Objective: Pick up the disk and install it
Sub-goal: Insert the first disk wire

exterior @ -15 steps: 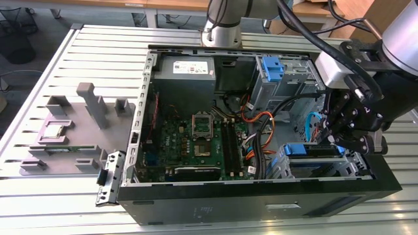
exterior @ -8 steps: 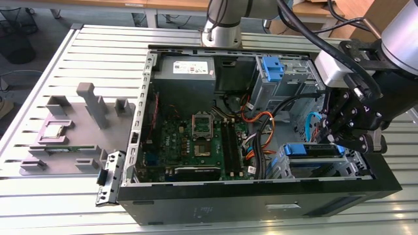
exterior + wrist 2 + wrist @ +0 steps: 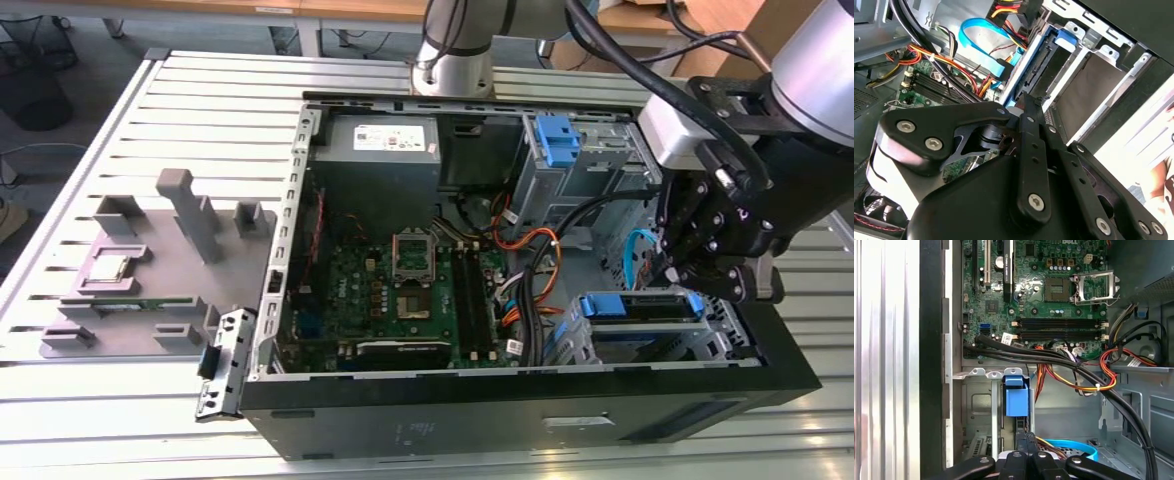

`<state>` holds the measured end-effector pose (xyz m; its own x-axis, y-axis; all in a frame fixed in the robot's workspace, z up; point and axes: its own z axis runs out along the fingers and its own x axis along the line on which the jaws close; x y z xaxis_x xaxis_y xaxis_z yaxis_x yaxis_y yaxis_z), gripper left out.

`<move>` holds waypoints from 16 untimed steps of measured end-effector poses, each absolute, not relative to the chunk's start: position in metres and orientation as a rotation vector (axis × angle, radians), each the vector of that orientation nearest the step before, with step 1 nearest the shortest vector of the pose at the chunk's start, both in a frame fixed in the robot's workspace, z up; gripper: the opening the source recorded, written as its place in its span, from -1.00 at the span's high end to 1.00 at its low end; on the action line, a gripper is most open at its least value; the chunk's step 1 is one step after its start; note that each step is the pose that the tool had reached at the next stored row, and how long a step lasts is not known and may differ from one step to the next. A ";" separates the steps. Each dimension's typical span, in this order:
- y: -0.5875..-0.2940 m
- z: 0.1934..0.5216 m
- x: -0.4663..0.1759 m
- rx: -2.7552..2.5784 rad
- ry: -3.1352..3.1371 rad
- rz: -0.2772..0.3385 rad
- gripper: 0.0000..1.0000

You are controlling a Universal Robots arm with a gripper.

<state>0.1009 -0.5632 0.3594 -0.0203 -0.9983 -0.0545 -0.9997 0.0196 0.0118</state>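
Well, the open computer case [image 3: 534, 420] lies on its side on the slatted metal counter [image 3: 134, 420], and the arm reaches in at the exterior view's right. The gripper [image 3: 687, 280] hangs directly over the drive bay at the lower right corner of the case. That is where the disk [image 3: 641, 305] sits, standing on edge in the bay with its bright blue carrier showing along the top.

In the second wrist view the gripper [image 3: 1024, 100] has its black tip right at the blue rail of the disk [image 3: 1029, 70], touching it or very nearly. The jaws look pressed together, with the tip at the edge of the carrier rather than straddling it. The first wrist view shows the same: the gripper [image 3: 1024, 432] sits just beside the carrier's blue tab, which marks the disk [image 3: 1016, 397] inside the grey metal cage.

A light blue ribbon cable [image 3: 638, 250] curls just beside the arm. The green motherboard [image 3: 400, 290] fills the middle of the case, and orange and black wires run across to the bays. Another blue carrier [image 3: 554, 140] stands in the upper bay, beside the power supply [image 3: 380, 140]. Well apart, toward the exterior view's left, a grey fixture tray [image 3: 147, 260] rests on the counter.
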 end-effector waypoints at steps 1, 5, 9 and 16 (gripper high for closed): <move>-0.562 0.359 0.101 -2.177 2.221 0.073 0.79; -0.559 0.359 0.101 -2.177 2.221 0.072 0.79; -0.558 0.359 0.101 -2.177 2.221 0.072 0.79; -0.557 0.360 0.101 -2.175 2.219 0.077 0.79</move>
<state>0.1009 -0.5570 0.3599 -0.0203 -0.9981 -0.0582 -0.9997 0.0197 0.0121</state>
